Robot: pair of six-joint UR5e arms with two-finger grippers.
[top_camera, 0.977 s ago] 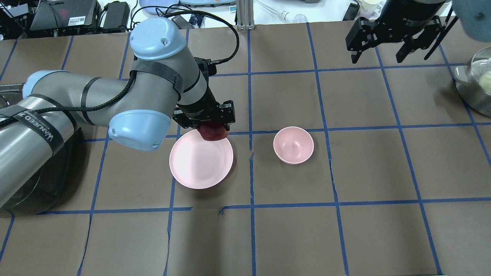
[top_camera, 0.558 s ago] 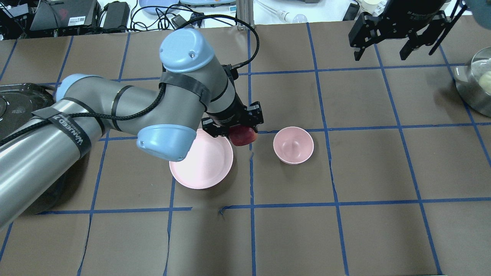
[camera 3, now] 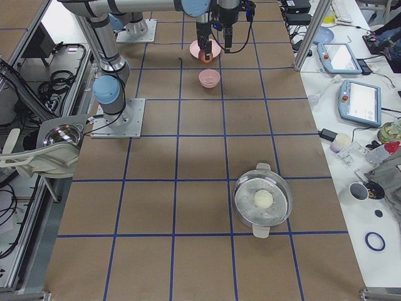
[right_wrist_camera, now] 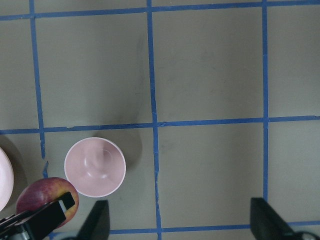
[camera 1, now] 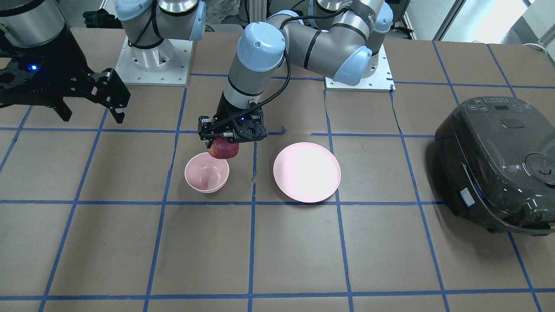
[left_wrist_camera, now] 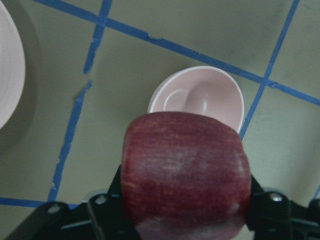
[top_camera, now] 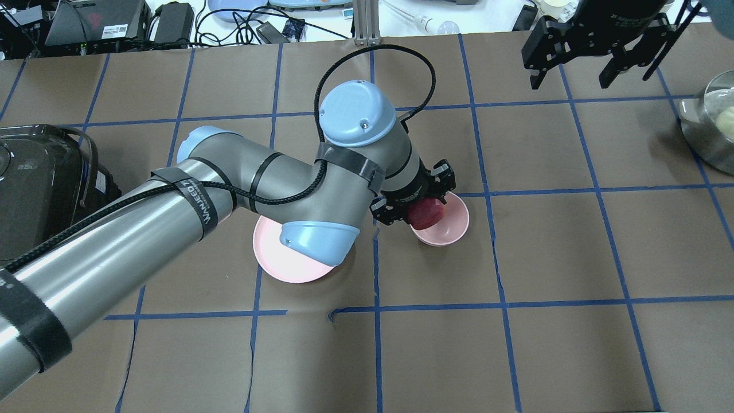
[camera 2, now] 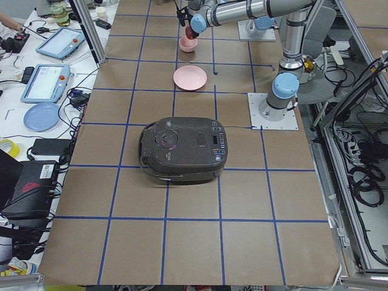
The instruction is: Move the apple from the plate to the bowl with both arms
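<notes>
My left gripper is shut on the dark red apple and holds it in the air just over the rim of the small pink bowl, on the side toward the plate. The bowl is empty. In the front view the apple hangs over the bowl. The left wrist view shows the apple close up and the bowl beyond it. The pink plate is empty; my left arm partly hides it in the overhead view. My right gripper is open, empty and raised at the far right.
A black rice cooker stands at the table's end on my left. A metal pot with a pale ball in it stands at the right edge. Blue tape lines mark squares on the brown table.
My left arm has swung right with the apple, from the plate's far edge across the gap to the bowl's rim. The right gripper has hardly moved.
</notes>
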